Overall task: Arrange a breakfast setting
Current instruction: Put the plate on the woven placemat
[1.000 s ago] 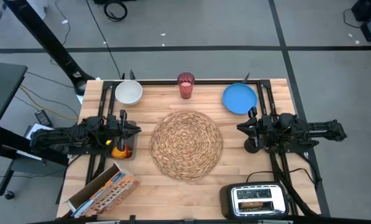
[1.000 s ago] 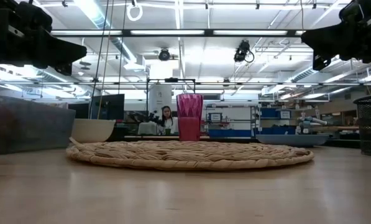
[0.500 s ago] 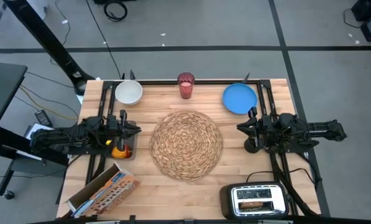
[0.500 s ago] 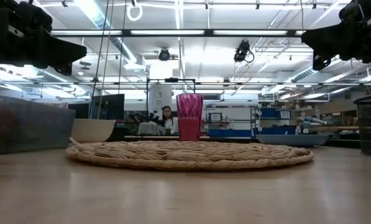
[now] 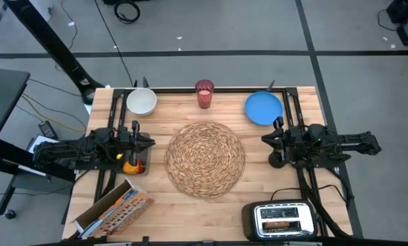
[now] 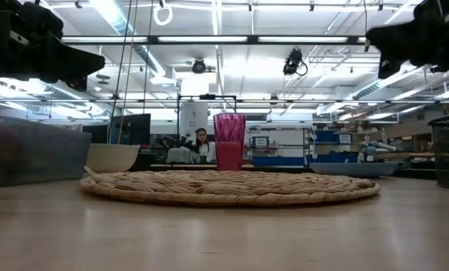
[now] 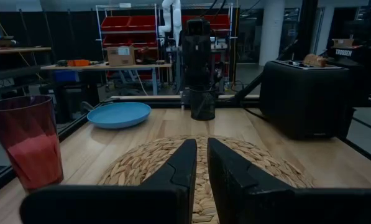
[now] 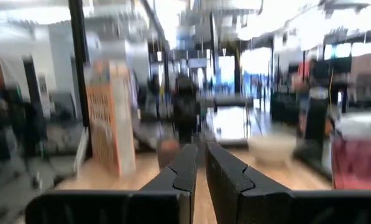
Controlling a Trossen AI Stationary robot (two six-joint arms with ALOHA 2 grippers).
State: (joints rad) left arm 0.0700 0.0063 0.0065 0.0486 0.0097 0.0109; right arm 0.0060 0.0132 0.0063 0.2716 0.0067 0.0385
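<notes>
Either side of placemat (image 5: 205, 158): L hand (image 5: 149, 143), R hand (image 5: 265, 139), both level.

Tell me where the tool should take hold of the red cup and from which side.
Grip the red cup across its side wall, near mid-height, coming in level from the placemat side. It stands upright and alone at the table's far edge, mouth open upward, with bare table around it.

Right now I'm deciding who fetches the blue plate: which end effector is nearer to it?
Right. The right end effector hovers just beside the blue plate; the left end effector sits across the placemat.
</notes>
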